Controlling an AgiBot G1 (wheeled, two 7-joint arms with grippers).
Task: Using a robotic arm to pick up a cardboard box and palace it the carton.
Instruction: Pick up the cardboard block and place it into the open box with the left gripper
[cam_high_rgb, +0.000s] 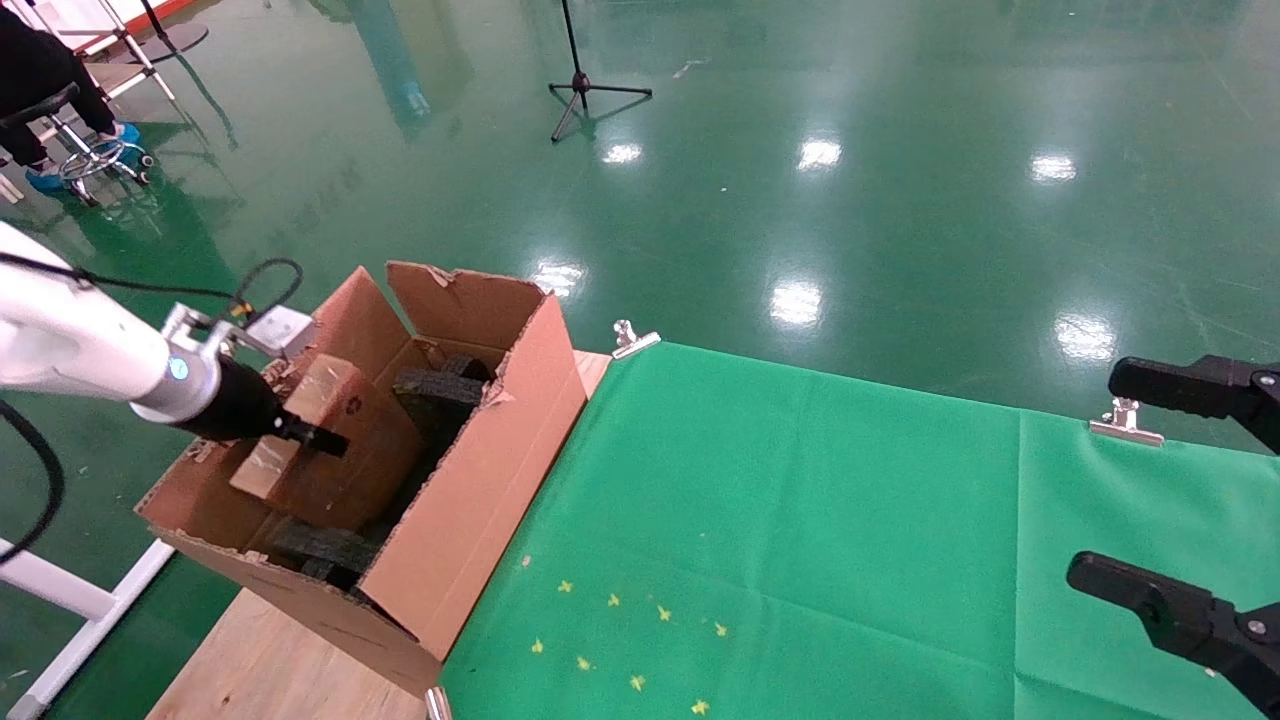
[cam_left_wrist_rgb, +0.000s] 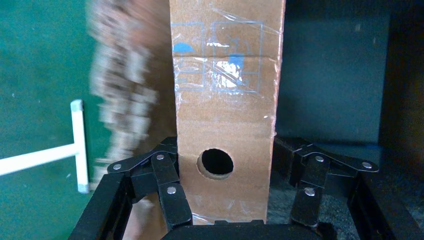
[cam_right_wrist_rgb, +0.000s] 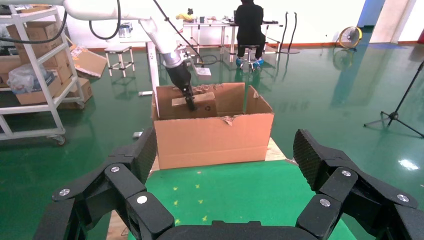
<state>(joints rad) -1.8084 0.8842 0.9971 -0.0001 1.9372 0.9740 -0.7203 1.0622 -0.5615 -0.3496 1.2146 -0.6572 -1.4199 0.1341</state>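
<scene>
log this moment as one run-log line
left gripper: shut on cardboard box, inside carton | right gripper: open, idle above green cloth

The head camera looks forward and down from above, taking in the carton (cam_high_rgb: 400, 480) at its left and the green-covered tabletop (cam_high_rgb: 800, 540). The left wrist camera sits very close behind the small box (cam_left_wrist_rgb: 225, 115), which fills its middle. The right wrist camera looks level across the tabletop (cam_right_wrist_rgb: 225, 192) at the carton (cam_right_wrist_rgb: 212, 135) farther off, shared with the head view.
</scene>
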